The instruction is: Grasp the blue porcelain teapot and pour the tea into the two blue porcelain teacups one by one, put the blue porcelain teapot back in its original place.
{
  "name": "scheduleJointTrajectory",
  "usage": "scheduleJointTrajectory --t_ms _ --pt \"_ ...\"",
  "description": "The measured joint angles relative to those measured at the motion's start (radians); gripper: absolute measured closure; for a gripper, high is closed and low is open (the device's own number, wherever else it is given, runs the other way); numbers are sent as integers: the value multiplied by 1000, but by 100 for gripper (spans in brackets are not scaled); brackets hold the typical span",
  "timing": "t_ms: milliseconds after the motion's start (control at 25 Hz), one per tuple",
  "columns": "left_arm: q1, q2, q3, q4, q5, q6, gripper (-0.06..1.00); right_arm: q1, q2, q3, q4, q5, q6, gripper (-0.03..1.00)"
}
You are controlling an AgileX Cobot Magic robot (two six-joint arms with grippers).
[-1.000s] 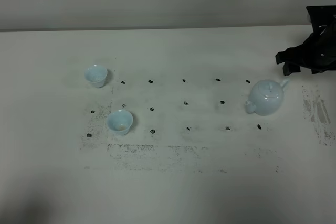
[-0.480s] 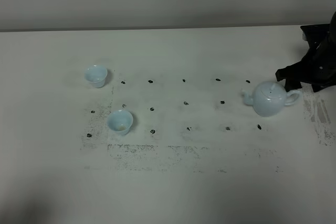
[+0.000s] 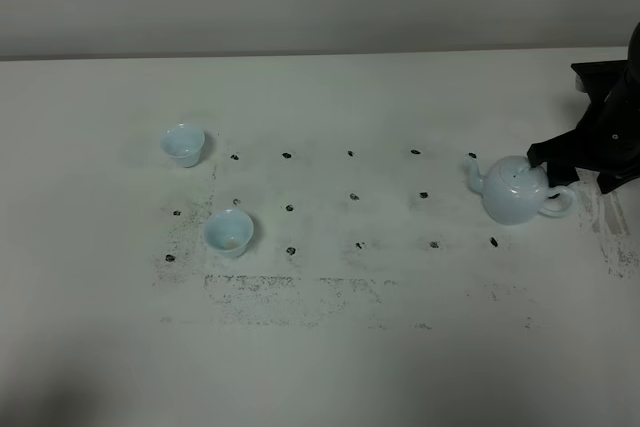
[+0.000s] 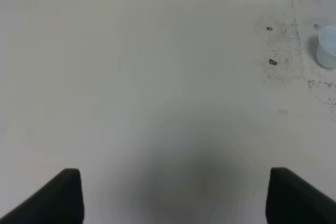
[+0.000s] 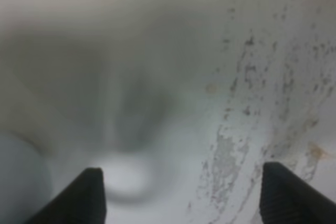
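White matte table (image 3: 320, 347), worn, with a grid of small black marks (image 3: 353, 196) and grey scuffing (image 3: 300, 287) along the grid's 6 o'clock edge.

Black right arm (image 3: 615, 117) comes in from the table's 3 o'clock edge, bent down toward the surface. Right gripper (image 3: 575, 157) sits low, just at the 2 o'clock side of the pale blue-white glossy round porcelain teapot (image 3: 513, 192). Can't tell contact from above. Right wrist view: right gripper (image 5: 184, 198) has its fingers spread wide, nothing pinched. The view is too blurred to place the pot against them.

Teapot stands upright on the table at 3 o'clock: domed lid on, thin spout (image 3: 472, 174) toward 10 o'clock, small loop handle (image 3: 563, 204) toward 4 o'clock, below the gripper.

Left gripper (image 4: 173, 198): wrist view only, fingers wide apart over bare table, holding nothing.

Two small pale blue glossy handleless teacups at the table's 9 o'clock side, upright, well apart from the pot: far cup (image 3: 183, 143), near cup (image 3: 229, 231) at its 5 o'clock, with a faint brownish tint inside.
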Motion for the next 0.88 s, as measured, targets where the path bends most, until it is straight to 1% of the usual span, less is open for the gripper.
scheduleJointTrajectory --t_ms 120,200,320,440,520,640,760,800,880 --pt "0 0 0 0 0 0 26 0 -27 0 -44 -6 26 38" --pt "0 0 0 0 0 0 26 0 -65 0 -82 10 45 38" --pt "0 0 0 0 0 0 26 0 -125 0 -117 124 47 38" --pt "0 0 0 0 0 0 26 0 -171 0 -120 263 46 38" --pt "0 0 0 0 0 0 26 0 -198 1 -119 303 46 38" --pt "0 0 0 0 0 0 26 0 -246 42 -103 309 46 38" --pt "0 0 0 0 0 0 26 0 -321 182 -70 309 46 38" --pt "0 0 0 0 0 0 26 0 -350 232 -62 294 46 38" --pt "0 0 0 0 0 0 26 0 -391 333 -52 214 50 38"
